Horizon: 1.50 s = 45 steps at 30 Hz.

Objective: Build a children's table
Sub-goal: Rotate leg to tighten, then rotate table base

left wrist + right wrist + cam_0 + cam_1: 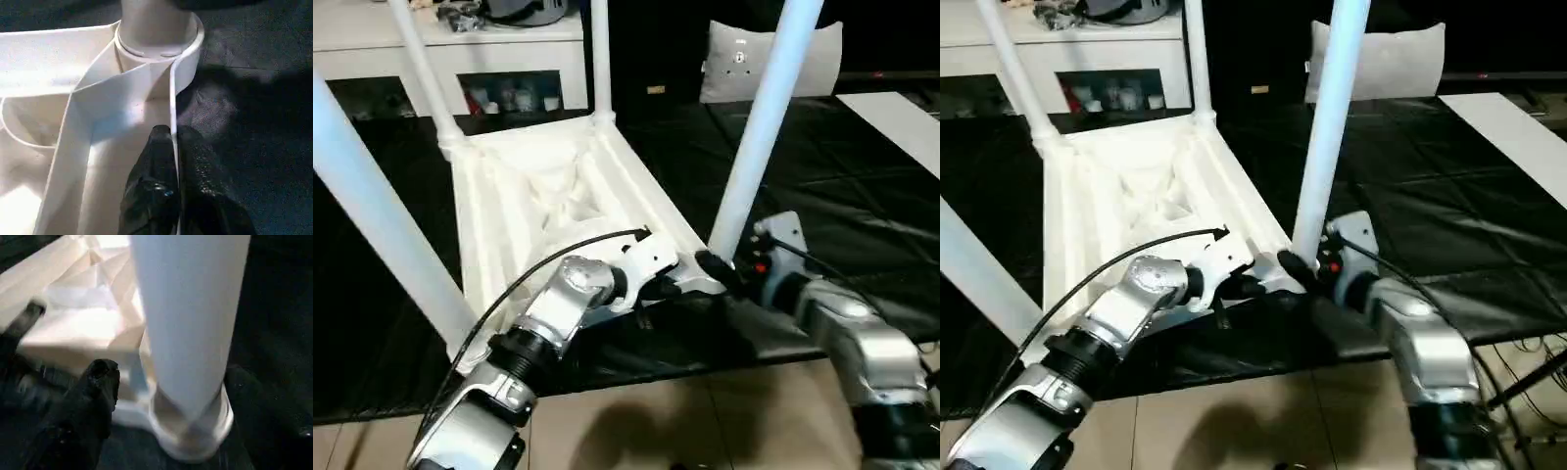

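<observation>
The children's table lies upside down on the black-covered work table, its ribbed white tabletop facing up. Legs stand in its corner sockets: near right, far right, far left, near left. My left gripper is shut on the tabletop's thin rim, just beside the near right socket. My right gripper sits at the base of the near right leg, open. One black finger stands a little apart from the leg's side.
A white cabinet with glass doors stands behind the work table. A white cushion-like object sits at the back right and a white board at the far right. The work table's front edge and tiled floor lie below my arms.
</observation>
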Available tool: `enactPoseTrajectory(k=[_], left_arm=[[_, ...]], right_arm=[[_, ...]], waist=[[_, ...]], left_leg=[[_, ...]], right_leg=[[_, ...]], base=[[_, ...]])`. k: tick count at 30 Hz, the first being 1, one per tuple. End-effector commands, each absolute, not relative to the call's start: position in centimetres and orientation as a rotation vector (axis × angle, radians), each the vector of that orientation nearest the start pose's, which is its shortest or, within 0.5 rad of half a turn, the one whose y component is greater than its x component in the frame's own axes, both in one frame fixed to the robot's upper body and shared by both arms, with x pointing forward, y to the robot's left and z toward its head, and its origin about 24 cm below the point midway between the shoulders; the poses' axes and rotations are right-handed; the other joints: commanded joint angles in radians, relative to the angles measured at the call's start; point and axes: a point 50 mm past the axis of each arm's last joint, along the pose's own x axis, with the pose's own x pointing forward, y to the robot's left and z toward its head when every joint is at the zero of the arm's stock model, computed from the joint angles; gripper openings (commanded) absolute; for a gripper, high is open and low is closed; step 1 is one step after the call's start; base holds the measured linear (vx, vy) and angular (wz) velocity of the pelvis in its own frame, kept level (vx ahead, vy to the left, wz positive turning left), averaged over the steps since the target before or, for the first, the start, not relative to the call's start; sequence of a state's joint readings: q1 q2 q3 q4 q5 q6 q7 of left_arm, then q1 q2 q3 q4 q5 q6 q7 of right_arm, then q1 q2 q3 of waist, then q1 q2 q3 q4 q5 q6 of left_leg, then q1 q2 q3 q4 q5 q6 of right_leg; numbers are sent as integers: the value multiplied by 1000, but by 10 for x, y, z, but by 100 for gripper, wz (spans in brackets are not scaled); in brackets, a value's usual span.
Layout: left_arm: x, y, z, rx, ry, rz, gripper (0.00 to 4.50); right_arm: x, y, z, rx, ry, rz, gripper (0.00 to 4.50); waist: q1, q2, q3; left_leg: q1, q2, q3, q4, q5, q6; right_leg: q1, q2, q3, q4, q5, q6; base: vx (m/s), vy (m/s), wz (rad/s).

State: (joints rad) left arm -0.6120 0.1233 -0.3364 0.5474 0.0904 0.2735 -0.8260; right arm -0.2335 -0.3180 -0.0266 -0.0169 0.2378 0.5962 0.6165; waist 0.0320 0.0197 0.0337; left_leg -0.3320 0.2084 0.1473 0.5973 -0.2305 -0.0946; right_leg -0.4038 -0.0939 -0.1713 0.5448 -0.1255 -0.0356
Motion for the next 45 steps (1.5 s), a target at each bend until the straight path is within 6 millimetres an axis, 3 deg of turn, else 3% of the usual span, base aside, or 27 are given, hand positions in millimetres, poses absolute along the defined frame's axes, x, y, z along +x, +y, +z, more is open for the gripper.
enactPoseTrajectory(k=[1, 2, 7, 12, 18, 19, 22, 24, 26, 27, 29, 32, 38, 45], left_arm=[[322, 65, 53, 336, 345, -1105, 58], [320, 69, 54, 319, 328, -1108, 62], [305, 87, 63, 257, 275, -1110, 102], [299, 98, 69, 239, 249, -1042, 149], [284, 106, 67, 215, 263, -956, 193], [280, 107, 66, 228, 276, -957, 199], [277, 110, 63, 320, 293, -966, 221], [277, 112, 62, 393, 294, -970, 235], [281, 117, 58, 524, 312, -968, 247], [282, 118, 57, 544, 317, -964, 247], [287, 124, 54, 625, 325, -927, 247], [294, 127, 56, 647, 314, -875, 247], [308, 138, 59, 733, 267, -757, 247], [314, 149, 59, 729, 246, -634, 247]], right_arm=[[277, -163, 67, 23, 343, 710, 395], [275, -166, 69, 24, 321, 717, 401], [257, -182, 84, 23, 236, 805, 440], [249, -184, 84, 29, 283, 888, 450], [252, -167, 85, 48, 263, 948, 450], [254, -163, 84, 49, 257, 941, 450], [259, -154, 84, 58, 244, 938, 450], [261, -149, 84, 58, 240, 949, 450], [262, -144, 86, 60, 233, 969, 450], [263, -143, 86, 60, 232, 969, 450], [262, -141, 87, 56, 227, 974, 450], [262, -139, 86, 54, 224, 974, 450], [267, -131, 84, 67, 216, 950, 450], [278, -122, 84, 50, 199, 919, 450]], waist=[[8, -22, -61], [7, -14, -61], [13, -26, -59], [22, -25, -54], [30, -29, -54], [27, -38, -53], [25, -32, -51], [23, -35, -50], [25, -28, -52], [24, -32, -53], [26, -26, -54], [26, -27, -53], [16, -30, -53], [8, -29, -55]], left_leg=[[-25, 6, 10, -62, -96, 94], [-27, 8, 7, -63, -98, 93], [-21, 21, 9, -67, -91, 105], [-17, 21, 10, -69, -109, 100], [-18, 22, 9, -70, -102, 88], [-20, 21, 10, -70, -98, 89], [-15, 22, 7, -73, -105, 81], [-14, 22, 7, -74, -114, 75], [-12, 24, 3, -75, -115, 70], [-13, 24, 3, -76, -111, 67], [-12, 24, 3, -75, -101, 62], [-15, 22, 5, -75, -116, 56], [-15, 12, 4, -71, -153, 48], [-18, 17, 1, -72, -147, 50]], right_leg=[[71, -60, 47, -79, -465, -7], [72, -60, 46, -79, -455, -11], [65, -59, 52, -67, -415, -38], [64, -59, 54, -70, -443, -41], [62, -61, 56, -68, -454, -35], [61, -60, 57, -70, -456, -30], [56, -59, 58, -69, -463, -31], [56, -57, 59, -72, -459, -23], [56, -56, 62, -67, -433, -23], [58, -56, 64, -62, -409, -26], [59, -57, 68, -59, -383, -37], [62, -57, 68, -58, -381, -48], [60, -56, 59, -74, -481, -5], [59, -57, 61, -64, -438, -39]], base=[[0, 0, 0], [0, 0, 0], [0, 0, 0], [0, 0, 0], [0, 0, 0], [0, 0, 0], [0, 0, 0], [0, 0, 0], [0, 0, 0], [0, 0, 0], [0, 0, 0], [0, 0, 0], [0, 0, 0], [0, 0, 0]])
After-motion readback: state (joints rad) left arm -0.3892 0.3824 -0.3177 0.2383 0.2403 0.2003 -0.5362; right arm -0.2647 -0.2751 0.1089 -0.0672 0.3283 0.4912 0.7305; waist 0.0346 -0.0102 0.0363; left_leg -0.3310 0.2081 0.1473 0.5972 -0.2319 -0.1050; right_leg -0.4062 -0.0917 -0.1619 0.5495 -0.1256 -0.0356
